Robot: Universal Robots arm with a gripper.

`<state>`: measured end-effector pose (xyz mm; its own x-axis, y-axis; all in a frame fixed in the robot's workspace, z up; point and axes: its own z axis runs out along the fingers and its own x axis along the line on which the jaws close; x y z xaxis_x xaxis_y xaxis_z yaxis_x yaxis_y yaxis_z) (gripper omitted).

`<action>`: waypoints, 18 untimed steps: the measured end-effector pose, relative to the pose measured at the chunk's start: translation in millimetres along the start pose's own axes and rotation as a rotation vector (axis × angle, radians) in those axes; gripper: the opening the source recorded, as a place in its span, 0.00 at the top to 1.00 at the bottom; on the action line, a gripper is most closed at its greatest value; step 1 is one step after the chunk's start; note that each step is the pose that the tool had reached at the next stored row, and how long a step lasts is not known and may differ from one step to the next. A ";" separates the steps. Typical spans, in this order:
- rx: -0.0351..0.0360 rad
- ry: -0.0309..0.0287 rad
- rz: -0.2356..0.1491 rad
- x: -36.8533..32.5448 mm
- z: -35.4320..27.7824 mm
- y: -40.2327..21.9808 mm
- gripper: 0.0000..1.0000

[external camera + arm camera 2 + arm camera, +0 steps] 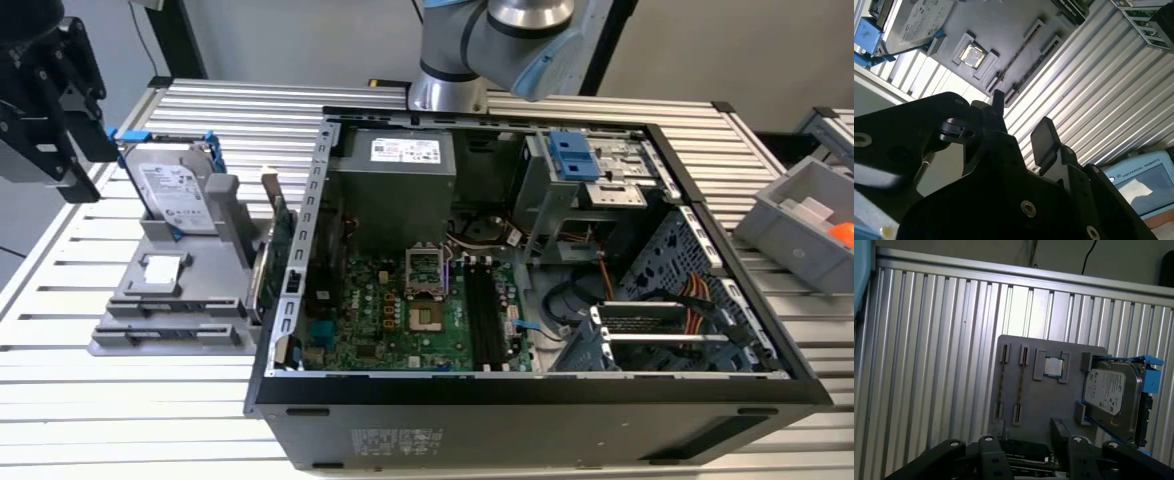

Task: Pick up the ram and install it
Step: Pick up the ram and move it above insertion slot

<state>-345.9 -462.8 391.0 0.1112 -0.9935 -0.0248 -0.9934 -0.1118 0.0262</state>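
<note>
My gripper (54,110) hangs high over the table's left edge in the exterior view, above and apart from the grey parts holder (174,320). Both wrist views show its black fingers (1044,140) standing apart with nothing between them, so the gripper (1020,115) (1024,440) is open. The ram (1000,382) appears as a thin strip standing on edge between clips on the holder, with a second strip beside it; the ram (1013,57) lies well away from the fingers. The open computer case (534,385) lies at the centre, its long dark memory slots (485,320) beside the processor socket.
The holder also carries a silver hard drive (174,195) (1111,392) in a blue bracket, a small square chip (1053,366) and an upright green expansion card (280,260). A grey bin (801,225) stands at the exterior view's right. The table is ribbed aluminium.
</note>
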 end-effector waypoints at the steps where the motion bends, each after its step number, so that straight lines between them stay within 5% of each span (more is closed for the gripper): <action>1: 0.0000 0.0000 0.000 0.0 0.0 0.0 0.00; 9: 0.0025 -0.0024 0.090 0.0 2.7 0.0 0.00; 18: 0.0130 -0.0018 0.093 0.8 16.1 0.4 0.00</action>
<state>-346.7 -463.3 374.8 0.0181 -0.9995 -0.0246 -0.9997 -0.0185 0.0154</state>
